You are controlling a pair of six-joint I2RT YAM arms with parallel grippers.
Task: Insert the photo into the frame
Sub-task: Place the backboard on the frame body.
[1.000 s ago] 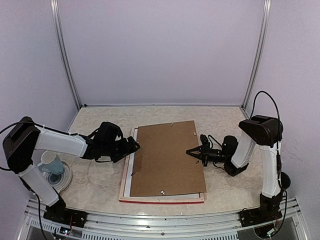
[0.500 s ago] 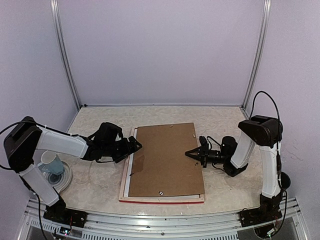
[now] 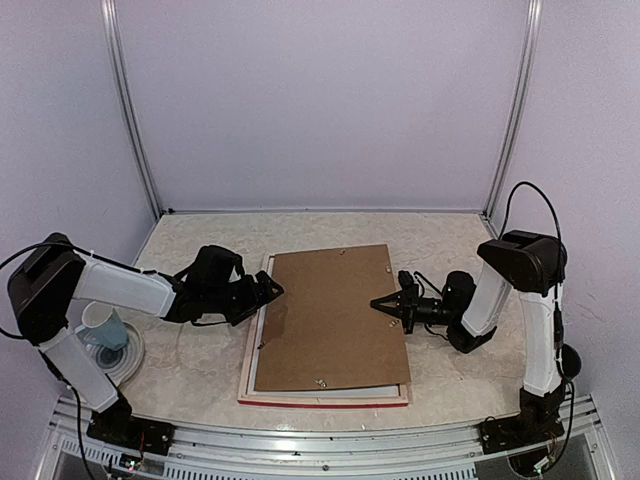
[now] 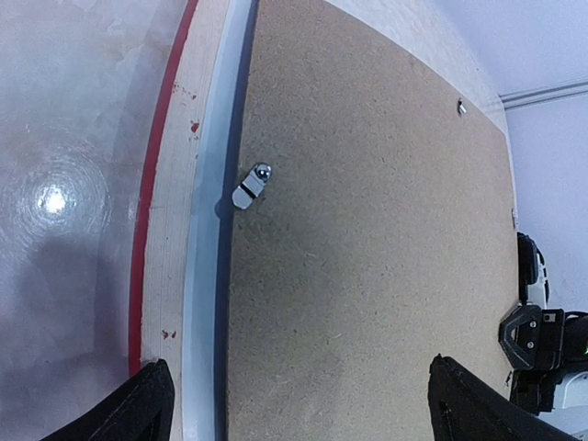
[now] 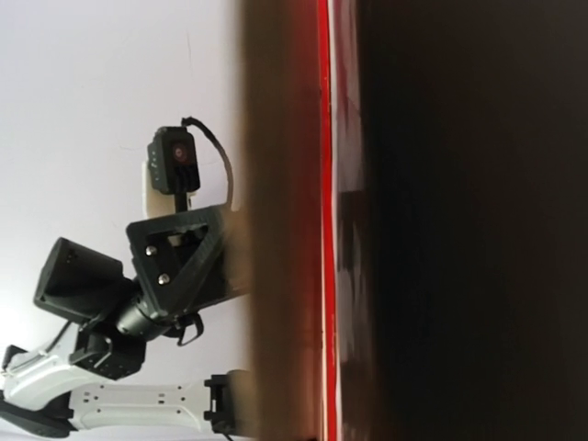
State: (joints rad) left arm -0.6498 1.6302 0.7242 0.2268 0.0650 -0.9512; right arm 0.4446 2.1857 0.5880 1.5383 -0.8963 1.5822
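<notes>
Where it lies face down mid-table (image 3: 200, 370), the frame (image 3: 247, 372) shows its pale wood back, long axis running near to far; a brown backing board (image 3: 330, 315) rests on it, slightly askew. Left gripper (image 3: 268, 290): fingers spread wide, at the frame's left rail; right gripper (image 3: 378, 303): fingers pressed together, tip over the board's right side.
</notes>
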